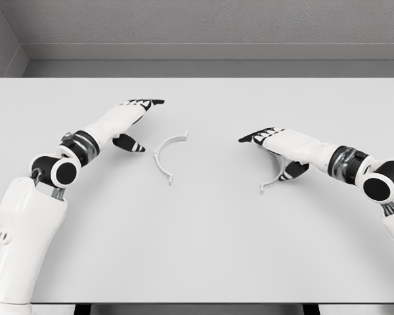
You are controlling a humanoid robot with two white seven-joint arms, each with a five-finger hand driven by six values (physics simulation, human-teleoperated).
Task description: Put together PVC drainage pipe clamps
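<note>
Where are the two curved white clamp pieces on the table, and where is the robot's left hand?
Left clamp half (161,155): head view, on the middle of its arc.
Right clamp half (269,184): head view, on its lower end, the rest hidden under the right hand.
Left hand (134,118): head view, on the palm.

Clamp half (165,155) matt white plastic; table (197,249) smooth matt; left hand (132,118) glossy white shell.

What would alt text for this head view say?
Two white robot arms reach over a white table, the left hand beside one curved clamp half, the right hand above another. Both hands look open, holding nothing.
</note>
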